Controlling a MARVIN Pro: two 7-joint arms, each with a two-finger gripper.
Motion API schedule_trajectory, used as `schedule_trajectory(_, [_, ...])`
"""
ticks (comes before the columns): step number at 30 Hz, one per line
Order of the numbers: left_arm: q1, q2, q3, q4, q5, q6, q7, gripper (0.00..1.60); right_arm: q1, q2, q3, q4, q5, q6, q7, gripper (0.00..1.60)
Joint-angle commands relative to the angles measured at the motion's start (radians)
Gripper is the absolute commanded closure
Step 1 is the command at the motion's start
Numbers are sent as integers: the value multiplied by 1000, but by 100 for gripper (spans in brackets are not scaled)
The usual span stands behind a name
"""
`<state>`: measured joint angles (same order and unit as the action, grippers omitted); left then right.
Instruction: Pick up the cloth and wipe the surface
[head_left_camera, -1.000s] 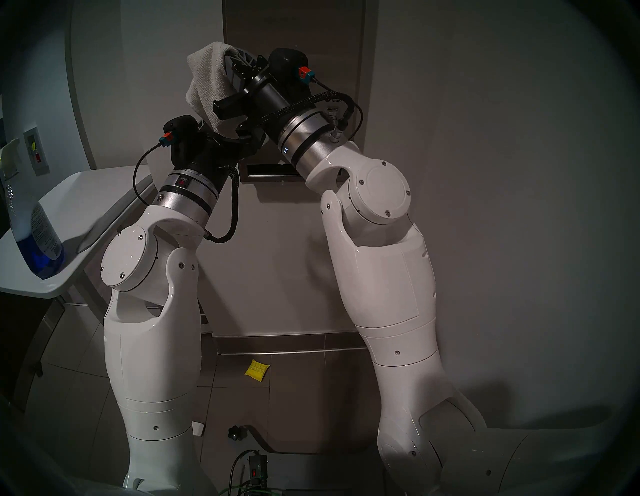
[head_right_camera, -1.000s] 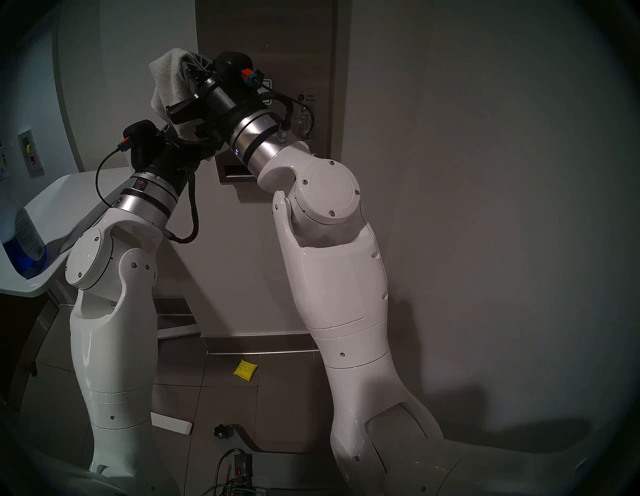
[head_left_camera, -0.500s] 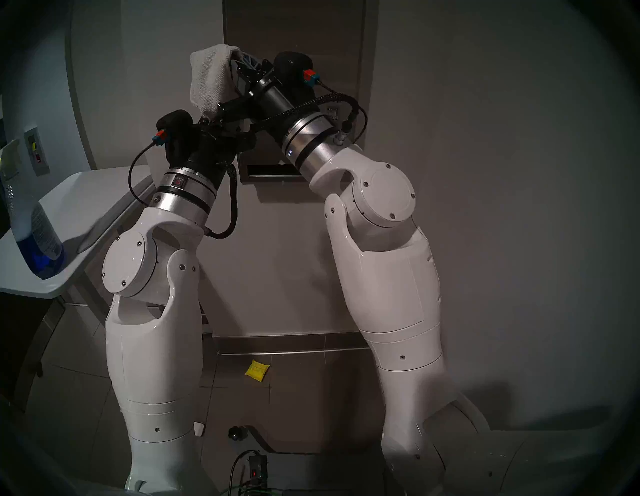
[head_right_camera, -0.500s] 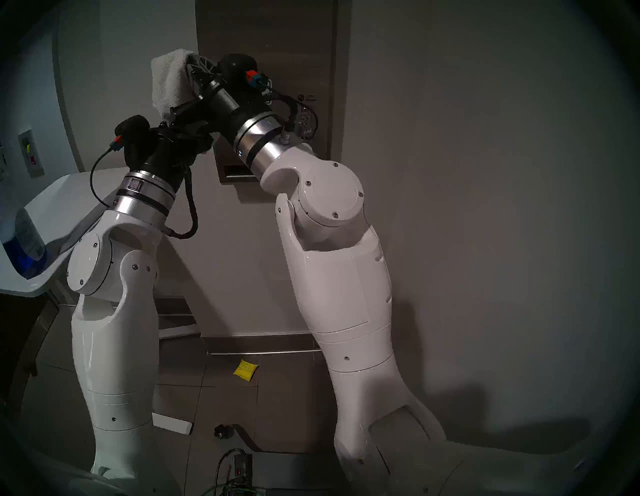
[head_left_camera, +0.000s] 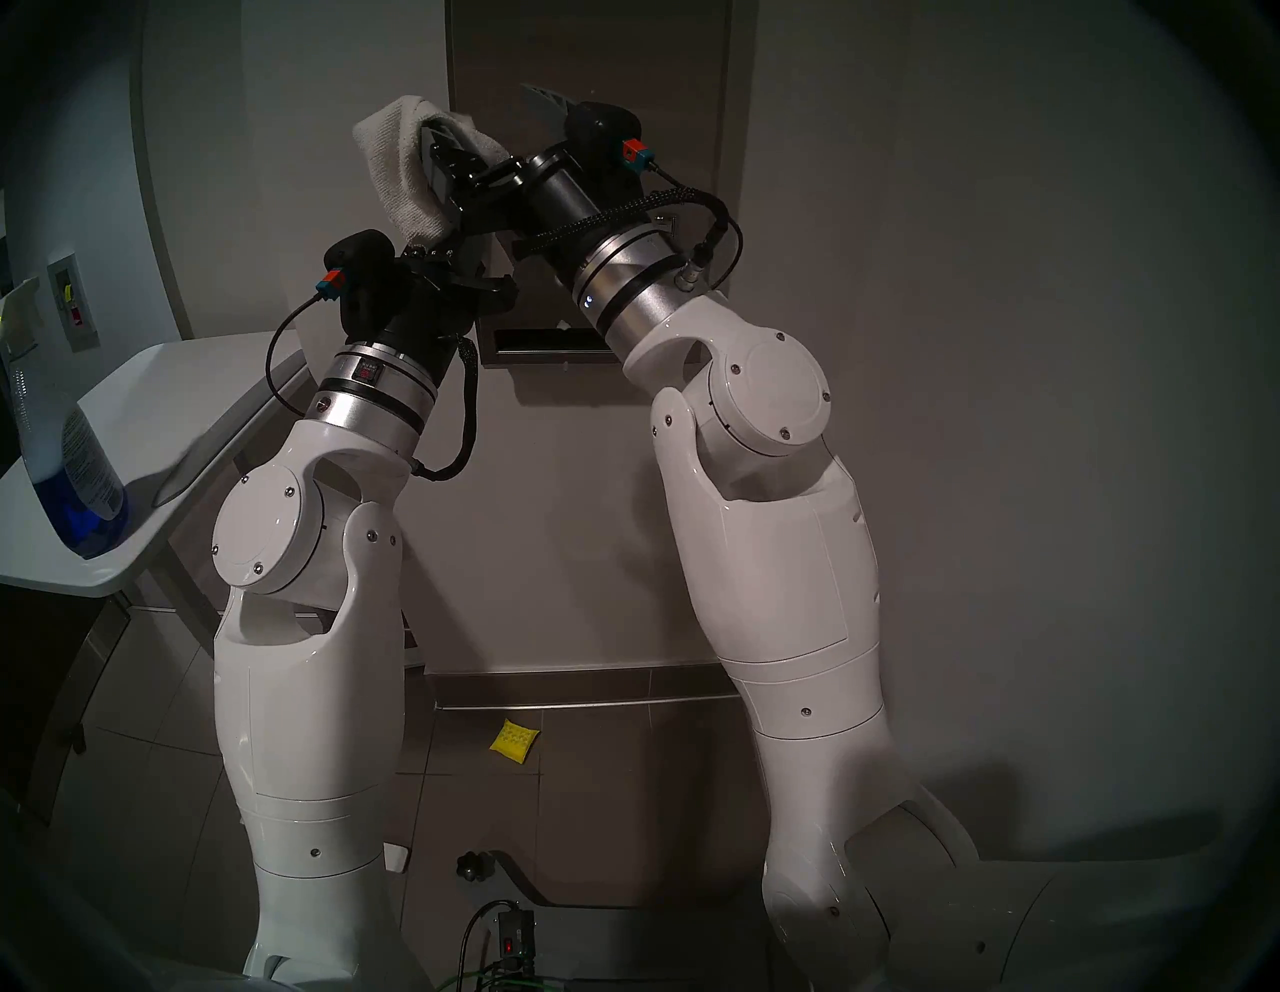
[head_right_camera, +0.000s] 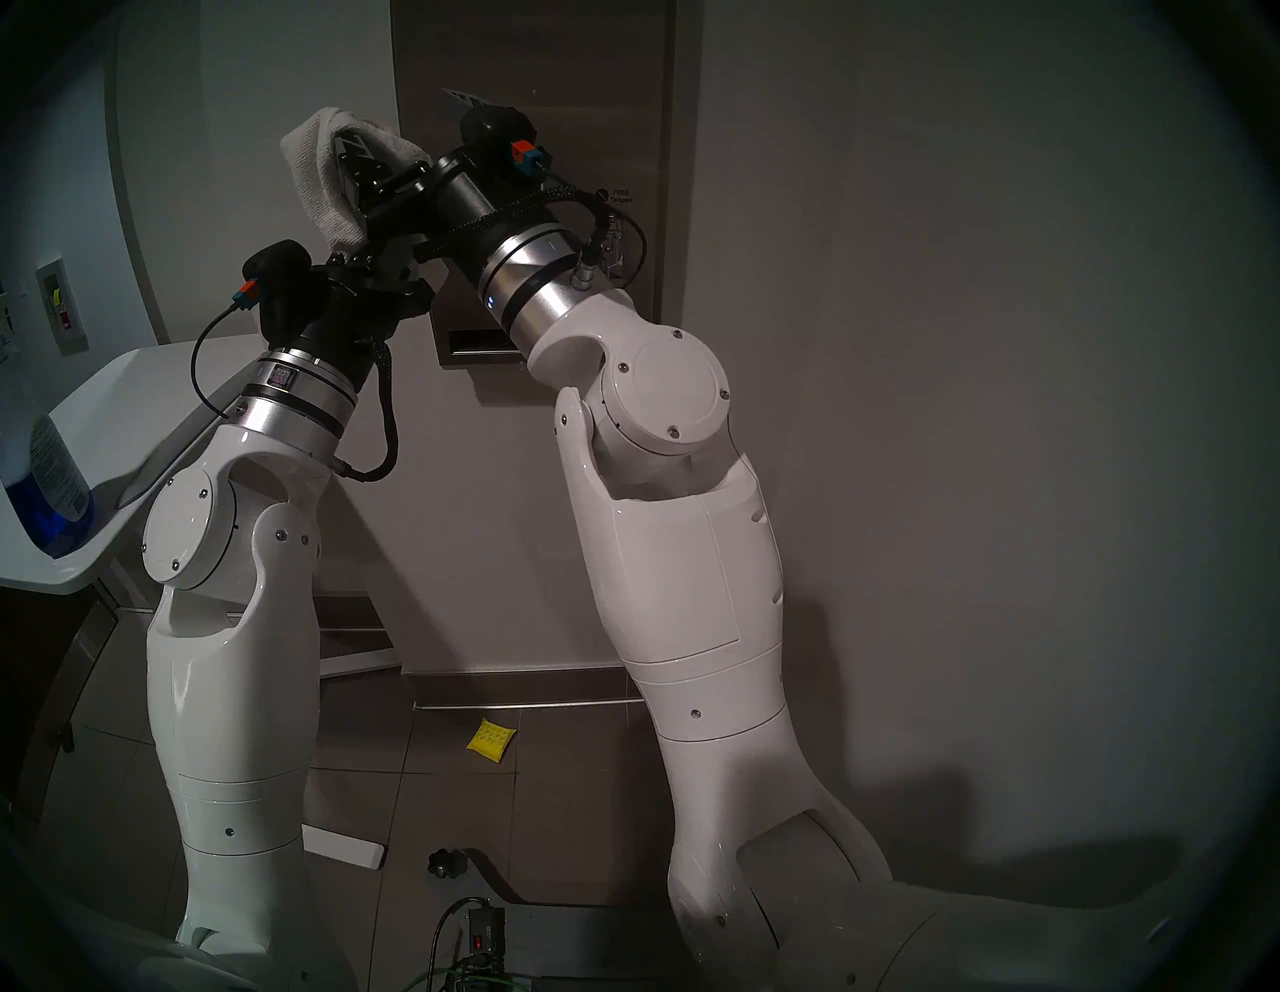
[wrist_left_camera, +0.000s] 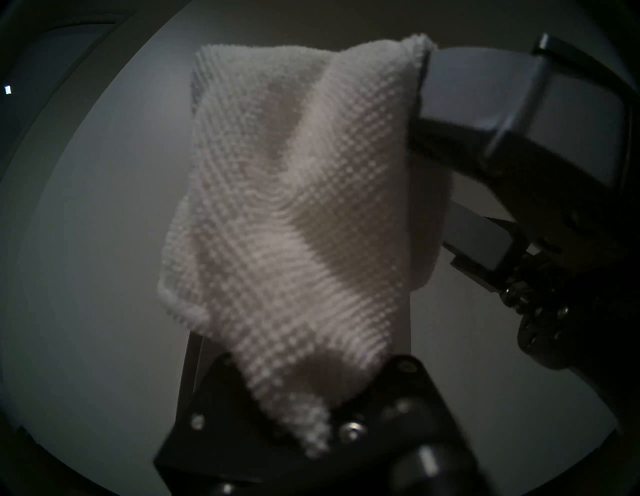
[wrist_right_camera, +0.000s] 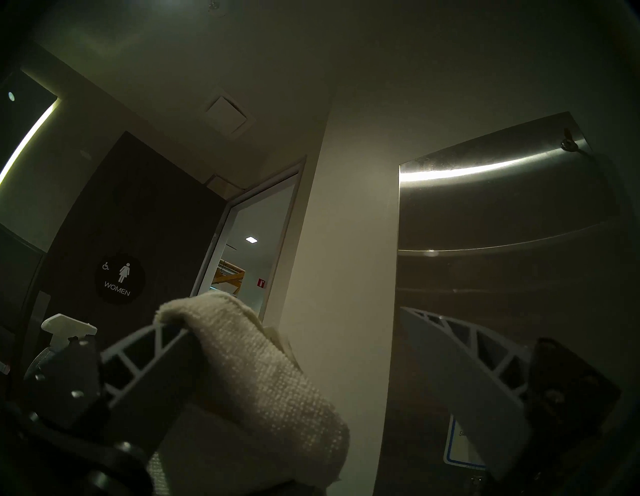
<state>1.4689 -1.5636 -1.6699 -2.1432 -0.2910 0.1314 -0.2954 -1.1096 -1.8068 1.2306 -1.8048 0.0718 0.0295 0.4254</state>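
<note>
The off-white terry cloth (head_left_camera: 402, 173) hangs in front of the wall, left of the steel dispenser front (head_left_camera: 623, 62). My right gripper (head_left_camera: 485, 111) is open wide. The cloth's top is draped over one of its fingers (wrist_right_camera: 145, 350); the other finger (wrist_right_camera: 460, 356) stands bare before the dispenser (wrist_right_camera: 502, 214), above its blue-bordered label (wrist_right_camera: 457, 446). My left gripper (head_left_camera: 433, 249) sits below and is shut on the cloth's lower corner (wrist_left_camera: 311, 426). The cloth fills the left wrist view (wrist_left_camera: 294, 207). The dark slot (head_left_camera: 547, 339) shows between my arms.
A spray bottle with blue liquid (head_left_camera: 76, 471) stands on a white table (head_left_camera: 173, 395) at the left. A small yellow pad (head_left_camera: 512, 741) lies on the tiled floor. A dark door with a WOMEN sign (wrist_right_camera: 119, 279) is off to the left.
My right gripper has opened: one finger swung right towards the dispenser, the other stays under the cloth's top. The cloth top shifted left a little. The left gripper keeps the lower corner.
</note>
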Motion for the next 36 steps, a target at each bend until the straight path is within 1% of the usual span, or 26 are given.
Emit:
schedule_trajectory(1, [-41, -1, -1, -11, -8, -26, -8, 160, 23, -15, -4, -19, 8, -18, -9, 0])
schedule_trajectory(5, [-59, 7, -18, 4, -6, -22, -5, 160, 23, -15, -4, -19, 8, -19, -11, 0])
schedule_trajectory(8, [-75, 23, -46, 28, 0, -19, -3, 160, 23, -15, -4, -18, 9, -20, -11, 0])
schedule_trajectory(11, [-86, 41, -71, 52, -1, -30, -15, 160, 23, -14, -5, -18, 9, -20, -12, 0])
schedule_trajectory(14, [-99, 46, -85, 64, -7, -32, -17, 160, 23, -14, -5, -18, 10, -21, -13, 0])
schedule_trajectory(17, [-104, 47, -87, 72, -8, -37, -21, 160, 24, -13, -6, -17, 10, -21, -14, 0])
schedule_trajectory(23, [-109, 46, -72, 85, -5, -44, -28, 160, 24, -13, -6, -17, 11, -22, -15, 0])
schedule_trajectory(26, [-123, 52, -68, 92, -1, -49, -32, 160, 24, -12, -7, -17, 11, -22, -15, 0])
schedule_trajectory(29, [-141, 61, -70, 98, 2, -49, -34, 160, 24, -12, -7, -17, 11, -22, -16, 0])
schedule_trajectory(34, [-146, 64, -73, 101, 3, -46, -31, 160, 24, -11, -7, -17, 12, -22, -17, 0])
schedule_trajectory(36, [-138, 65, -72, 99, 3, -45, -31, 160, 1, 5, -17, -40, 15, -24, -11, 0])
